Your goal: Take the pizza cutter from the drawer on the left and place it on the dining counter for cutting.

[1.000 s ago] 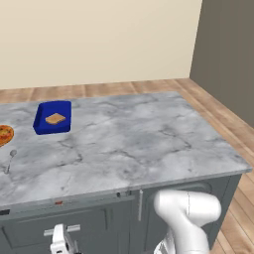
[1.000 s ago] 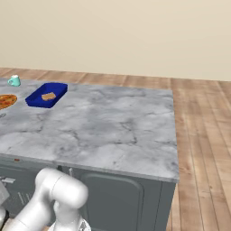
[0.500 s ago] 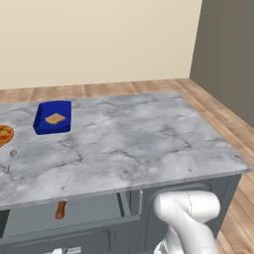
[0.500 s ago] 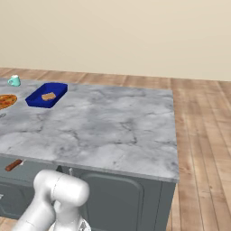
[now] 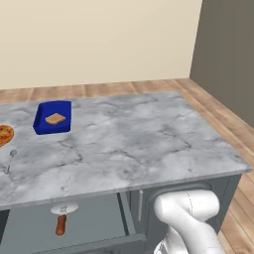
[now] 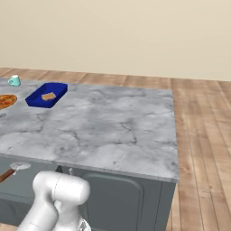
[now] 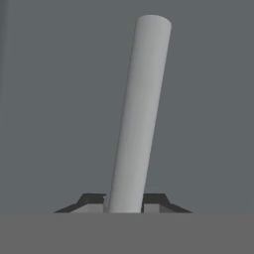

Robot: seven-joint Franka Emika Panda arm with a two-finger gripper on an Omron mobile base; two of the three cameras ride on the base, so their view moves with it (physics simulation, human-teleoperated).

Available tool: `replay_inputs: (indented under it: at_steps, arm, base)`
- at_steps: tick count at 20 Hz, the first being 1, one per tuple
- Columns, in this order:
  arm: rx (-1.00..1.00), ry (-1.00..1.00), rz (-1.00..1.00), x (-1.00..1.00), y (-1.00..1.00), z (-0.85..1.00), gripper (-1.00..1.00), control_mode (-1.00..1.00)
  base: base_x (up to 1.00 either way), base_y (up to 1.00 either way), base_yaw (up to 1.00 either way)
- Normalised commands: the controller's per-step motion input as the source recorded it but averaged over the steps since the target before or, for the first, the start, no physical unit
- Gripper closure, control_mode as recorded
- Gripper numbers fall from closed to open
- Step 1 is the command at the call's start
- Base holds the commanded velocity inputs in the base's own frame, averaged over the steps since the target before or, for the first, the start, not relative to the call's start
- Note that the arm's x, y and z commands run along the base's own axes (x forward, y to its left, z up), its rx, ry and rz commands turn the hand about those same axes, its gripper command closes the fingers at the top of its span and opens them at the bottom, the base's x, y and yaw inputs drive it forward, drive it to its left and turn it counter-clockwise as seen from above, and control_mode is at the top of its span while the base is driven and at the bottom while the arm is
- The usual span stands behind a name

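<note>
Cutter (image 5: 61, 219) — lying in the open drawer (image 5: 94, 223) below the counter (image 5: 129, 144), likely light, rigid, blade slick, best taken by its brown handle — while my gripper (image 7: 125, 206) is clamped on the drawer's bar (image 7: 140, 109).

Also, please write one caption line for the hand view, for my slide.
Fingers shut on the silver bar handle of the dark grey drawer.

Kitchen: marble island (image 5: 149, 144), drawer (image 5: 94, 223)
</note>
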Motion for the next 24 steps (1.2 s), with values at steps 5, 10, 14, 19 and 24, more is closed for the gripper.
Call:
replay_inputs:
  at_steps: [5, 10, 14, 19, 24]
  arm:
    - [0.00, 0.00, 0.00, -0.65, 0.06, 0.00, 1.00, -1.00]
    - [0.00, 0.00, 0.00, -0.65, 0.08, 0.00, 1.00, -1.00]
    - [0.00, 0.00, 0.00, -0.62, 0.08, 0.00, 1.00, -1.00]
    - [0.00, 0.00, 0.00, -0.30, 0.02, 0.00, 1.00, -1.00]
    - [0.00, 0.00, 0.00, 0.00, 0.00, 0.00, 1.00, -1.00]
  base:
    - [0.00, 0.00, 0.00]
    - [0.00, 0.00, 0.00]
    - [0.00, 0.00, 0.00]
    - [0.00, 0.00, 0.00]
    - [0.00, 0.00, 0.00]
